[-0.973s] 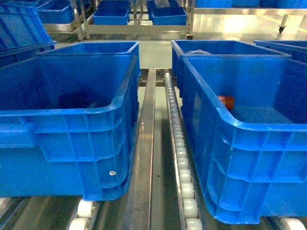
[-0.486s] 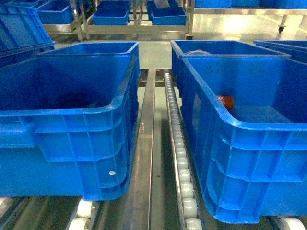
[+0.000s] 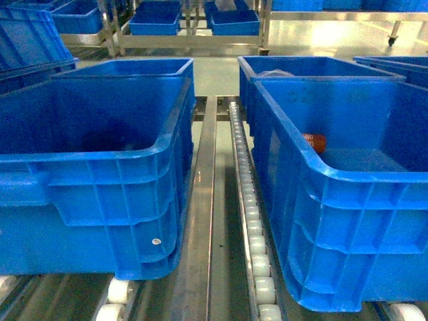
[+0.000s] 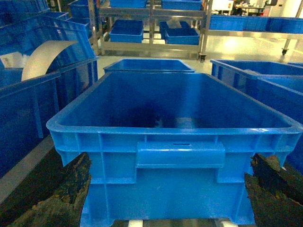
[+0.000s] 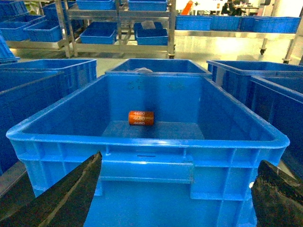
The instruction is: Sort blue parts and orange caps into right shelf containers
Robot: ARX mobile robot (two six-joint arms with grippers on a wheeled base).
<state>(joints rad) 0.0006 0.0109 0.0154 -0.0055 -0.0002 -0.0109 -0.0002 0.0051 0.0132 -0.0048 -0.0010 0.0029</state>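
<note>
Two containers stand on the shelf, whose steel rail (image 3: 204, 200) and white rollers (image 3: 251, 207) run between them. One orange cap (image 3: 314, 142), a short cylinder with white print, lies on the floor of the right container (image 3: 348, 175); it also shows in the right wrist view (image 5: 141, 117). No blue parts show; the left container (image 3: 87, 157) holds only a dark patch. My left gripper (image 4: 170, 161) is open and empty in front of the left container (image 4: 180, 132). My right gripper (image 5: 180, 158) is open and empty before the right container (image 5: 147, 142). Neither gripper appears in the head view.
Two more blue crates (image 3: 127, 67) (image 3: 307, 67) stand behind the front pair. A tilted crate (image 3: 30, 40) sits far left, another (image 3: 401, 67) far right. Steel racks with crates (image 3: 157, 20) line the back. A white curved sheet (image 4: 45, 56) sticks out at left.
</note>
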